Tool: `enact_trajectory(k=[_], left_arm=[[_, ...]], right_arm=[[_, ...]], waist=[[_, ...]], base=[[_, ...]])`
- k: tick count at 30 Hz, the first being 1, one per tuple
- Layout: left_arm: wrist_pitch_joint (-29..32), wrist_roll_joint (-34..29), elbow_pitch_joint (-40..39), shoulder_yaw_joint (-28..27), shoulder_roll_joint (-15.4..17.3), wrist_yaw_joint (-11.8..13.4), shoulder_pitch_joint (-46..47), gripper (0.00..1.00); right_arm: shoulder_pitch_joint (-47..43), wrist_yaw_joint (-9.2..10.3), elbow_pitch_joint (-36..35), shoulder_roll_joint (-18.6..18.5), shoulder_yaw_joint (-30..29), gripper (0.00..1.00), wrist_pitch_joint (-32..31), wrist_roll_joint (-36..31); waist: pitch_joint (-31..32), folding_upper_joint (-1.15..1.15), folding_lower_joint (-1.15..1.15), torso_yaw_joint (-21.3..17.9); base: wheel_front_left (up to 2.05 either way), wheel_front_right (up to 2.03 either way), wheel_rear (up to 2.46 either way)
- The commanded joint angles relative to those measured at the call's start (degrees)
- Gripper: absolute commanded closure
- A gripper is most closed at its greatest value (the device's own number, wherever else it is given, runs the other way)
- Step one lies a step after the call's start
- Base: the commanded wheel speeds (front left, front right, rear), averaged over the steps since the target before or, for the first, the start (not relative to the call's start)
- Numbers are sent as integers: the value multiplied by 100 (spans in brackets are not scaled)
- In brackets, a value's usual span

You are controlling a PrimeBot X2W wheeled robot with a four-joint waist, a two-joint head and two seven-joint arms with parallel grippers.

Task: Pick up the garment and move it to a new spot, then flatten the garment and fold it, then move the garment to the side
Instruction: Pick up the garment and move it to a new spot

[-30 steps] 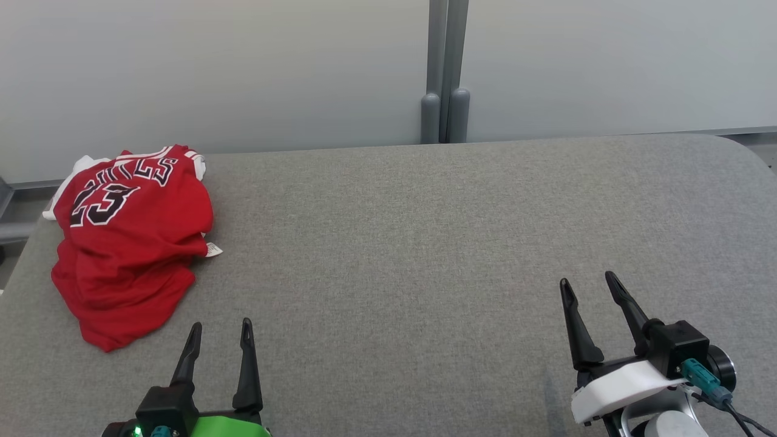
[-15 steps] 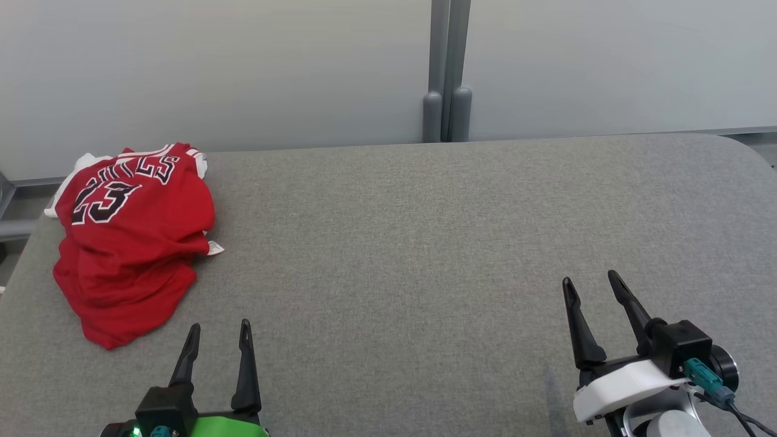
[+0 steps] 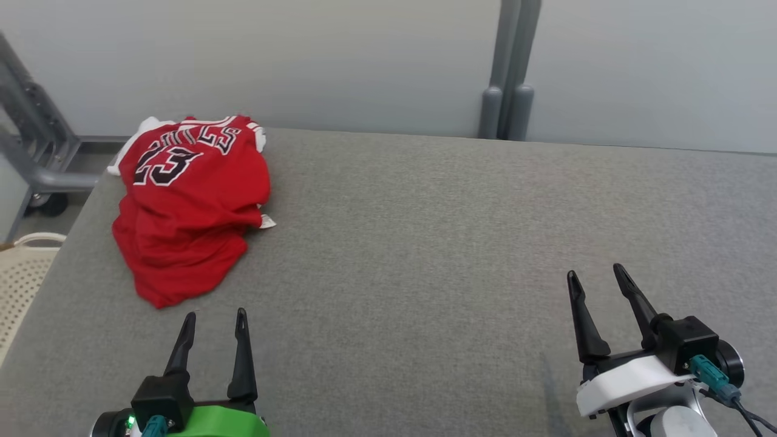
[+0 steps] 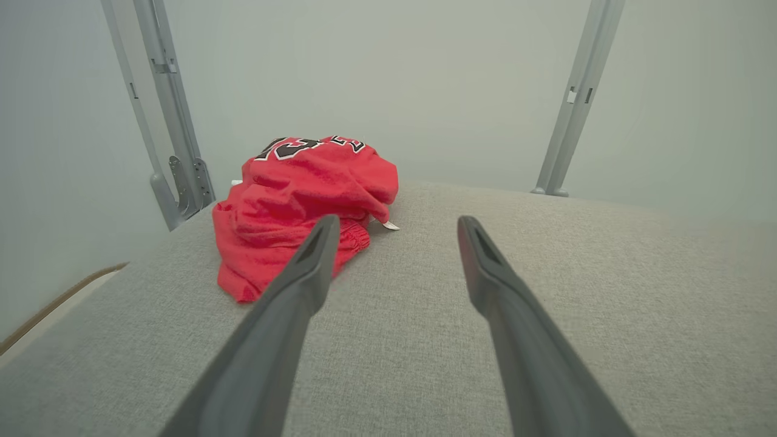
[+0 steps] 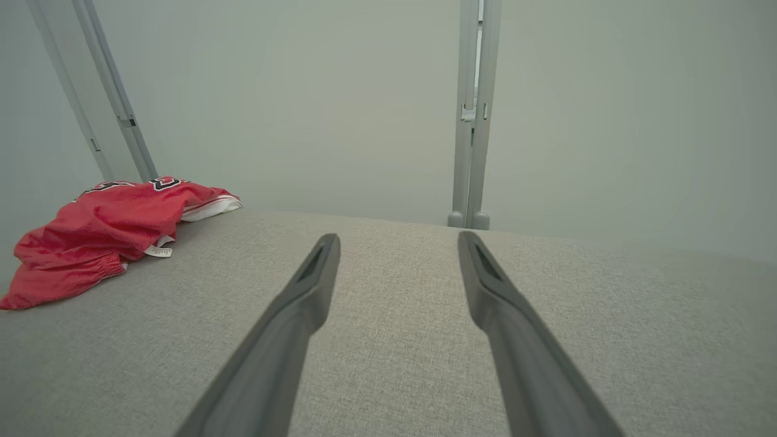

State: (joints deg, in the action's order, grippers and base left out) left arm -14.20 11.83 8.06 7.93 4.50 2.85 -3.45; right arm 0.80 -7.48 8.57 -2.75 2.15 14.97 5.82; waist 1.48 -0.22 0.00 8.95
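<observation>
Far left corner of the grey table (image 3: 425,255): a red garment (image 3: 188,206), crumpled in a loose heap and doubled over itself. Carries black-and-white lettering and the number 23 on its upper side, toward the far edge. Shows white trim at that far edge and a small white label (image 3: 267,223) poking out on the side nearer the table's middle. Lies right along the left edge.

Near edge, left part: the left gripper (image 3: 216,313), held wide open, gripping nothing, fingers pointing toward the far edge. Sits near the garment's closest hem but apart from it. Seen from the left wrist, points past the heap (image 4: 303,200), with the garment ahead and to the left of the open fingers (image 4: 291,291).

Near edge, right part: the right gripper (image 3: 594,270), likewise spread wide and holding nothing, well apart from the garment, above bare table.

Beyond the left edge: a cream perforated basket (image 3: 24,267) low down and a grey metal frame (image 3: 36,139). Behind the far edge: a pale wall with a grey upright post (image 3: 510,73).
</observation>
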Motion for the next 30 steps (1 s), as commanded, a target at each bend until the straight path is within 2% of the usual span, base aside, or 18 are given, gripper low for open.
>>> enact_trajectory(k=[1,9,15,21,30], left_arm=[[-5,6,-15,-11,47,20,73,0],[13,69,-100,-75,119,74,125,0],[14,104,-83,-36,125,53,103,0],[2,147,-90,-45,146,83,72,0],[36,272,-123,-116,148,118,103,0]], right_arm=[[68,-2,-25,-13,-16,0,21,-34],[119,-2,-26,-15,1,0,21,32],[152,-2,3,-16,9,0,21,44],[169,-2,29,-17,12,0,21,4],[170,-1,35,-17,62,0,21,-46]], waist=[[-93,22,0,493],[-161,22,0,1417],[-187,22,0,1848],[-212,22,0,1958],[-274,22,0,1868]], base=[[0,0,0],[0,0,0],[0,0,0],[0,0,0],[0,0,0]])
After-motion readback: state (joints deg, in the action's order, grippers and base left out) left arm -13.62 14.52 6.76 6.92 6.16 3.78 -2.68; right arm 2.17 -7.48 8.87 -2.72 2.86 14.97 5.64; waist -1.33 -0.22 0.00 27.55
